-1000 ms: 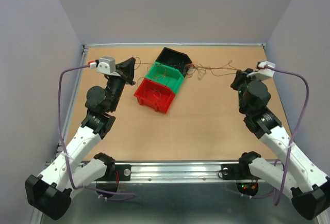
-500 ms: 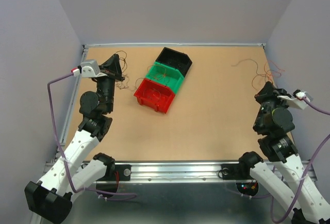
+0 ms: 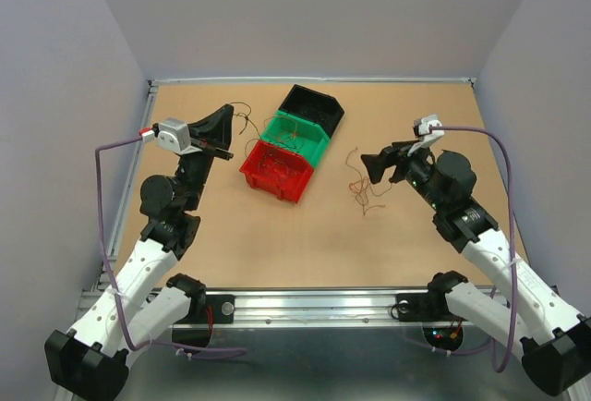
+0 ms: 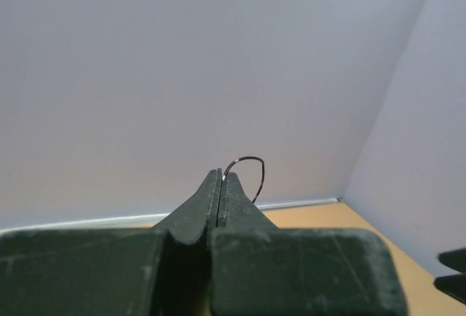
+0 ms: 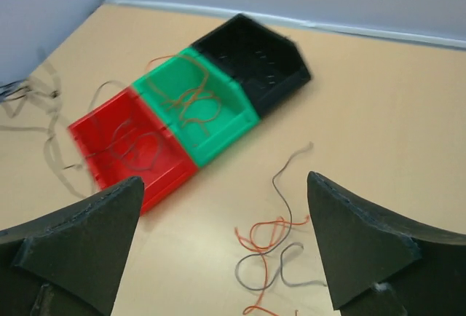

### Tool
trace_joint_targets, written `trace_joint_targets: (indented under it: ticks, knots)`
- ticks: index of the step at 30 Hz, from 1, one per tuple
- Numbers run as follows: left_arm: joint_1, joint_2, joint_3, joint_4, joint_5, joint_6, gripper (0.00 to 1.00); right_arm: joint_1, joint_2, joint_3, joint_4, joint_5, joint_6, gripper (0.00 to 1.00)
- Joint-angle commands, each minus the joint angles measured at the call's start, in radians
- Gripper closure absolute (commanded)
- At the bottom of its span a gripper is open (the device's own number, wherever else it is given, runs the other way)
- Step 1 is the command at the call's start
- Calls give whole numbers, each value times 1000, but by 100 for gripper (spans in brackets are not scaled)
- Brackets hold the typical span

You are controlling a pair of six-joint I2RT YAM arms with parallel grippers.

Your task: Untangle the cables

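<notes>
The cables are split up. A loose bunch of red, orange and dark wires (image 3: 360,186) lies on the table right of the bins, and shows just below and between my right fingers as curly strands (image 5: 291,247). My right gripper (image 3: 380,163) (image 5: 224,181) hovers over them, open and empty. My left gripper (image 3: 224,116) is raised at the far left. Its jaws (image 4: 220,179) are shut on one thin dark wire (image 4: 251,164) that loops out of the tips. More wires (image 3: 245,124) trail beside it.
Three bins stand in a diagonal row: black (image 3: 314,103), green (image 3: 309,145) and red (image 3: 286,184). Thin wire loops lie inside the green bin (image 5: 191,97) and the red bin (image 5: 131,148). Walls close in the table's far, left and right sides.
My right gripper has opened and swung from the right edge towards the middle; the wires it carried now lie on the table. My left gripper stays shut, shifted slightly right.
</notes>
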Motion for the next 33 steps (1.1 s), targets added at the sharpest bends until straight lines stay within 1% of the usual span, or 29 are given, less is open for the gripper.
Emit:
trace_joint_targets:
  ticks: [1,3,4,6,7,11,14,17,21,22,26,33]
  knots:
    - [2,-38,-15,116,192,32,100,-4,-16,39,169,-416,-69,1]
    - [2,-36,-18,125,254,30,100,-4,-18,22,215,-525,-84,1]
    - [2,-32,-18,130,298,27,100,-2,-19,-6,286,-632,-83,0]
    - [1,-23,-15,142,359,24,100,-2,-19,-33,365,-714,-69,0]
    - [-1,-10,-11,144,390,23,100,-4,-15,-50,437,-771,-60,0]
    - [-16,30,11,148,554,24,100,-2,51,-31,513,-871,-6,0]
    - [-32,46,17,148,588,30,100,7,103,-18,574,-880,29,0]
    - [-41,50,17,147,593,37,100,27,151,-9,626,-879,42,0]
    - [-59,60,19,147,597,43,100,73,215,31,631,-857,39,1]
    - [-67,63,20,148,596,41,100,106,231,48,631,-847,33,1]
    - [-82,74,20,147,599,52,100,183,316,107,629,-761,-7,2]
    - [-87,70,19,139,582,60,100,295,539,239,616,-630,-78,3]
